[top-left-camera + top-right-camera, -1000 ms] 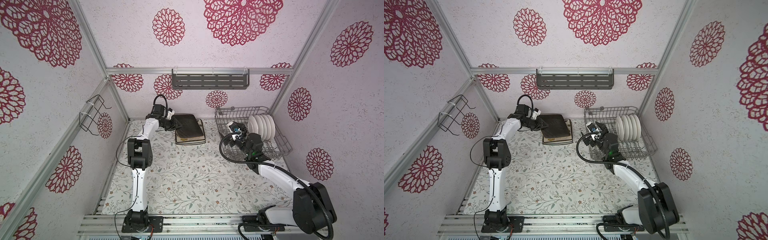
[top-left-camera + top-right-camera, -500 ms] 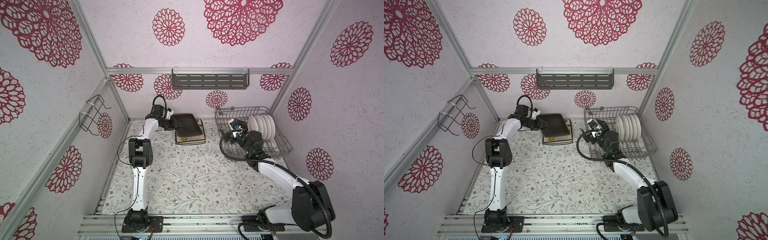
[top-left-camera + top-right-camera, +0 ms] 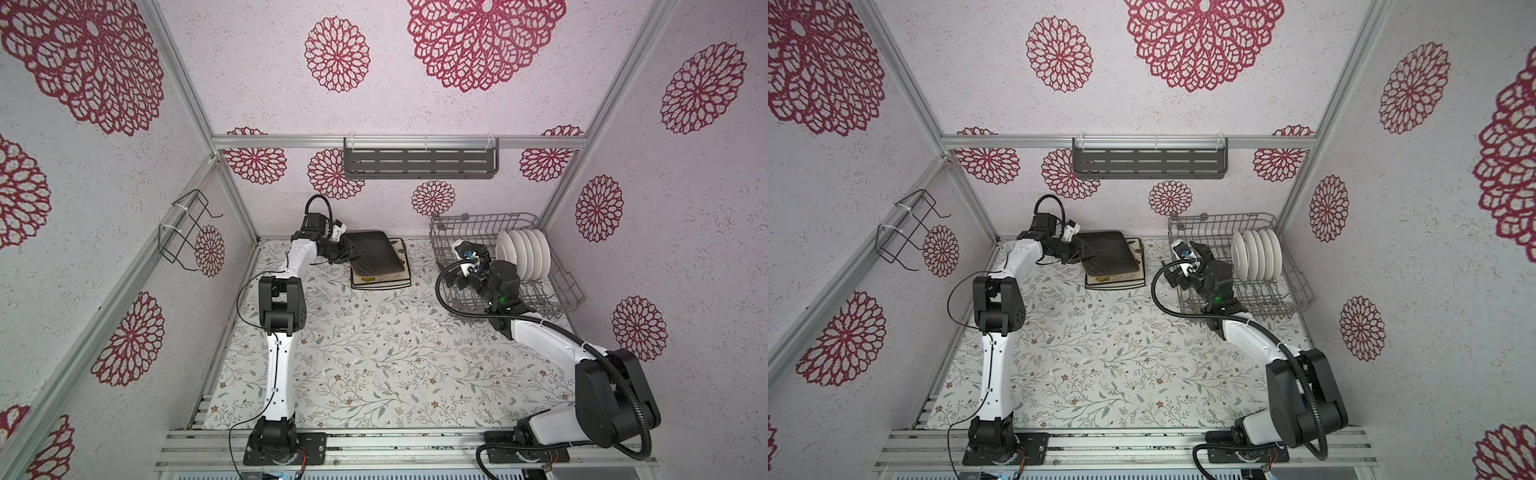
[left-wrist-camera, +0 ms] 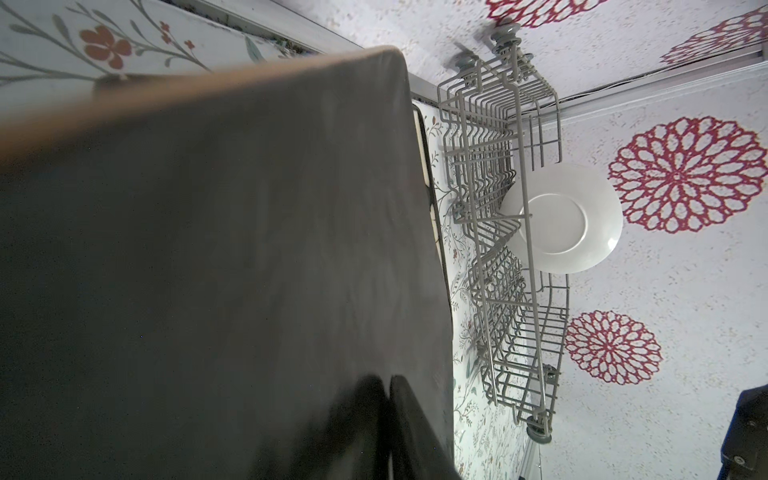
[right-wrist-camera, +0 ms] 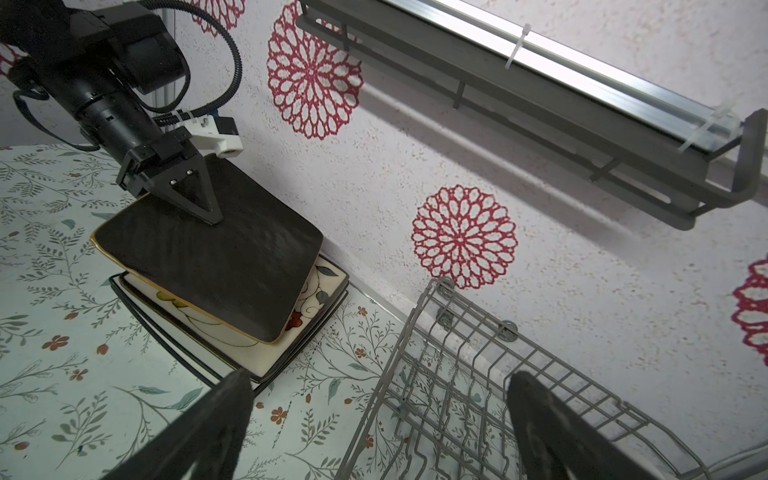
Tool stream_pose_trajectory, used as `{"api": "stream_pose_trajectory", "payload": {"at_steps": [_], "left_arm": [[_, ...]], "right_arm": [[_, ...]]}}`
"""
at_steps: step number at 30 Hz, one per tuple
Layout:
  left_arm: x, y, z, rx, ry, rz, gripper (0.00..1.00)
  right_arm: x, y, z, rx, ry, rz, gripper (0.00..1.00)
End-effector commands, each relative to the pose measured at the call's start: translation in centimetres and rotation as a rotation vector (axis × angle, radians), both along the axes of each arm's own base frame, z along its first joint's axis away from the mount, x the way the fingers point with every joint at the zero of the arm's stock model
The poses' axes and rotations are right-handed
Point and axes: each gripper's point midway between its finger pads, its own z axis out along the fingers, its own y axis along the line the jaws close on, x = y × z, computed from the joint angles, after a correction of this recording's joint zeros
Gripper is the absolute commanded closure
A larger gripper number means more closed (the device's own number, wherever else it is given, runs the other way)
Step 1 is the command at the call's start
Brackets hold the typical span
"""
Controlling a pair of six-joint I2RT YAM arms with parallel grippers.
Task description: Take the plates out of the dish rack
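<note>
The left fingers [image 5: 195, 199] are closed on one edge of a black square plate [image 3: 372, 253], held tilted over the stacked cream plates [image 3: 380, 284], which lie on the table [image 3: 374, 353] just beside the back wall [image 3: 386, 208]. The right fingers [image 5: 224, 415] stand wide apart and empty over the left part of the dish rack [image 3: 566, 287] in the back right corner; round white plates [image 3: 524, 253] stand upright along its right side. Open floral table surface extends in front of both.

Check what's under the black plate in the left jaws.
Stacked cream plates with a floral print, on the table. The black plate covers most of their faces.
</note>
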Motion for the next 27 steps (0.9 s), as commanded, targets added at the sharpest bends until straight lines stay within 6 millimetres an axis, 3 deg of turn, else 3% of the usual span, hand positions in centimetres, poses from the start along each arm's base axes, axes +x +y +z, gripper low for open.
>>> {"api": "stream_pose_trajectory", "payload": {"at_steps": [1, 13, 21, 27], "left_arm": [[1.5, -0.8, 4.8, -0.091, -0.157, -0.054, 0.99], [1.5, -0.6, 3.9, -0.090, -0.134, -0.048, 0.90], [1.4, -0.5, 3.4, -0.081, -0.115, -0.043, 0.74], [1.2, -0.3, 3.0, -0.063, -0.104, -0.038, 0.68]], "right_arm": [[0.3, 0.2, 3.5, 0.049, -0.082, 0.015, 0.01], [0.4, 0.3, 3.2, 0.048, -0.075, 0.021, 0.01], [0.5, 0.5, 3.0, 0.052, -0.071, 0.027, 0.01], [0.6, 0.6, 3.0, 0.056, -0.067, 0.031, 0.01]]}}
